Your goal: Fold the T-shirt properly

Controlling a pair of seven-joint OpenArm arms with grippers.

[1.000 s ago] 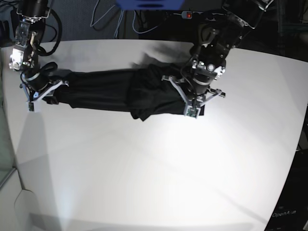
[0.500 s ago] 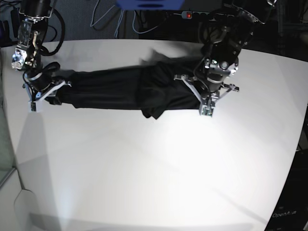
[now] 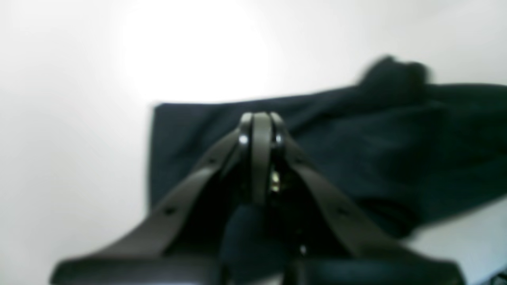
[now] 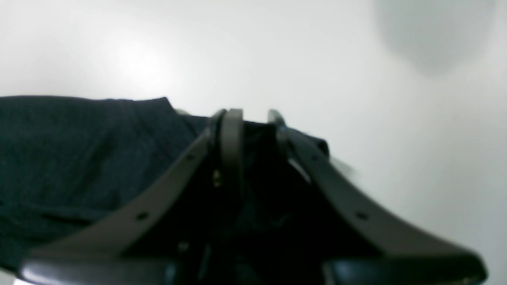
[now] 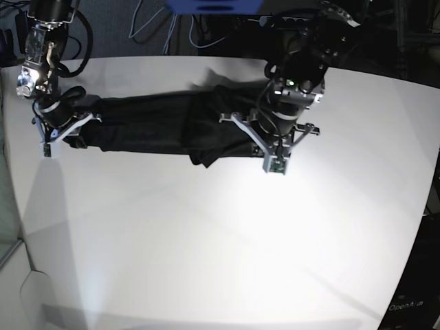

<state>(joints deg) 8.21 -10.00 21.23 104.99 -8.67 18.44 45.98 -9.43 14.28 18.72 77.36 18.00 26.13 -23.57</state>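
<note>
One T-shirt (image 5: 165, 127), two grippers.

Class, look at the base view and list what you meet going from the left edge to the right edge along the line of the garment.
right gripper at the shirt's left end → T-shirt stretched across the table → left gripper at its right end → bare white table.

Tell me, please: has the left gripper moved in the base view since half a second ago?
Yes. The left gripper has shifted toward the view's left and slightly nearer the camera, away from the table's right edge, over the T-shirt.
</note>
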